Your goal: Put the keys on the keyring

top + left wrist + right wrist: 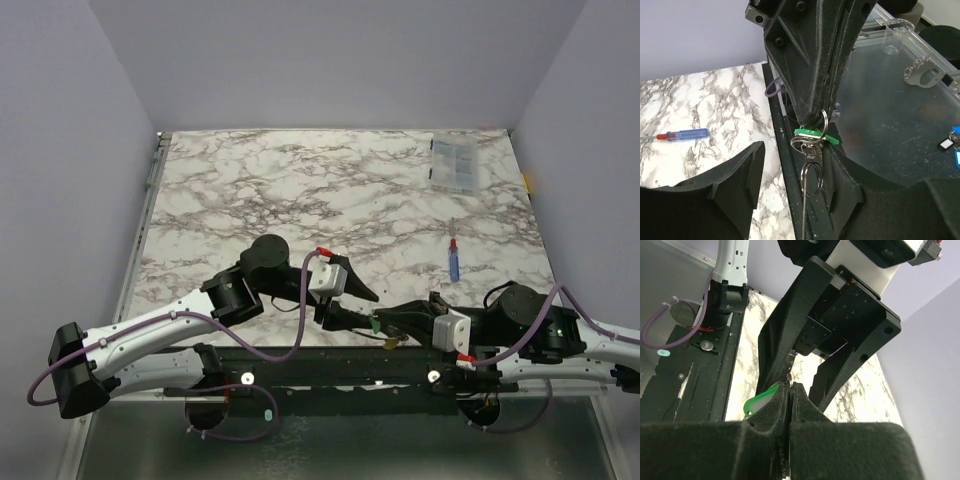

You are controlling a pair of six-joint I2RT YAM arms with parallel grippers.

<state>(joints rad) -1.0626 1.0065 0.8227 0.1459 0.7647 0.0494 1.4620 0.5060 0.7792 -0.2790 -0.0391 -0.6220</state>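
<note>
My right gripper [379, 322] is shut at the table's near edge, with the bright green key [373, 323] at its tips. In the right wrist view its jaws [790, 388] are pressed together, and the green key [759, 403] sticks out to their left. In the left wrist view the green key [816, 136] hangs from thin metal split rings [812, 176]. My left gripper [796, 192] is open, and the rings hang between its fingers without touching them. A small yellowish key [392, 341] hangs just below the right gripper. A large grey loop on the clear shelf is in view.
A blue screwdriver with a red tip [454, 262] lies at the right of the marble table [300, 190]. A clear plastic box [455, 163] is at the back right. On the lower clear shelf are a grey loop with a chain [923, 76], a clear cup [892, 37] and blue tags [955, 157].
</note>
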